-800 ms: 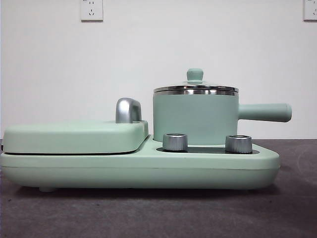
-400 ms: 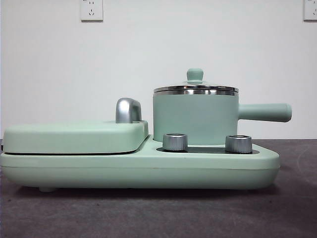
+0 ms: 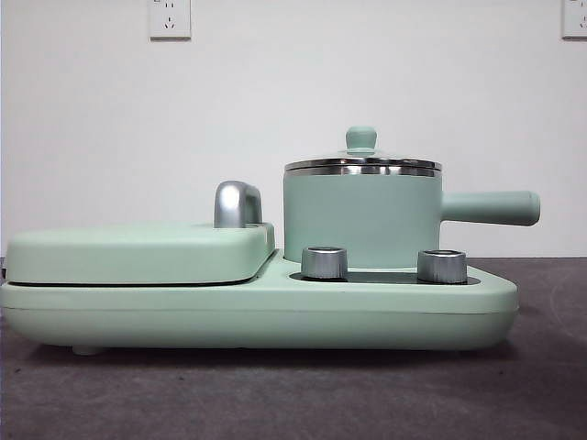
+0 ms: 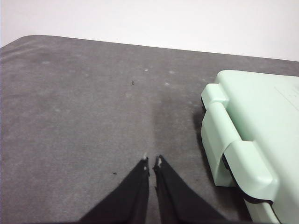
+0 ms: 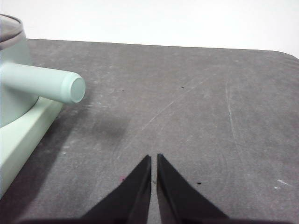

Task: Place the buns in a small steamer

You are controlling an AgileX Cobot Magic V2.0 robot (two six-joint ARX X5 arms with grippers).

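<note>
- The small steamer (image 3: pixel 362 218) stands upright on the right half of the mint-green cooker base (image 3: pixel 257 316), its glass lid (image 3: pixel 362 163) seated on the steel rim with the green knob (image 3: pixel 361 137) on top.
- Its long straight handle (image 3: pixel 491 208) juts out toward 3 o'clock in the front view, level and clear of the worktop (image 3: pixel 293 394).
- Two chrome dials (image 3: pixel 324 262) sit on the base just in front of the pot; the second (image 3: pixel 441 266) is at about 4 o'clock from the pot's middle.
- At 9 o'clock from the steamer lies the flat mint-green griddle lid (image 3: pixel 138 252), closed, with its chrome handle (image 3: pixel 237 203) rising at its right edge beside the pot.
- No bun shows in any of the three views; whether any is inside the closed pot cannot be told.
- The left hand (image 4: pixel 152 162) hovers over bare grey worktop (image 4: pixel 84 116), its two black jaws drawn together with only a sliver between the tips, holding nothing; the cooker's hinged corner (image 4: pixel 233 140) is off to one side of it.
- The right hand (image 5: pixel 153 157) hangs over the worktop (image 5: pixel 196 107) as well, jaws together and empty, with the steamer's handle end (image 5: pixel 70 88) near but not touching.
- Two wall sockets (image 3: pixel 170 18) sit on the white wall behind.
</note>
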